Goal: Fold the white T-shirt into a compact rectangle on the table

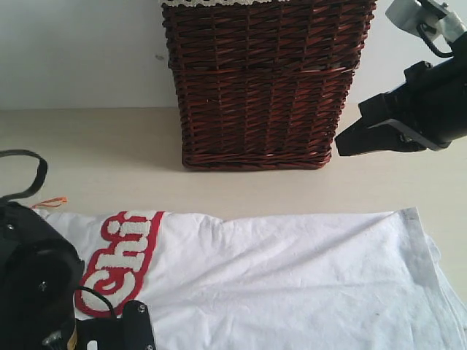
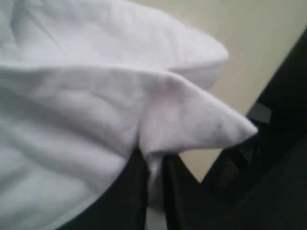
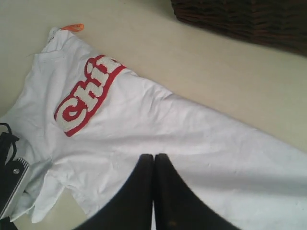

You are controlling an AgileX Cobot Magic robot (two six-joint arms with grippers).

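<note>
On the table [image 1: 109, 153] before the basket [image 1: 263, 87], the white T-shirt [image 1: 292, 277] lies spread, likely soft, light and floppy, best taken by an edge, where the left gripper [image 2: 154, 179] pinches a fold, while the right gripper [image 3: 154, 163] hangs closed, empty.

Soft, even light; the white T-shirt [image 2: 96, 120] looks blurred in left wrist view.

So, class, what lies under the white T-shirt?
The pale table shows beside the white T-shirt, which lies spread on it. Anything else beneath the fabric is covered and cannot be seen.
</note>
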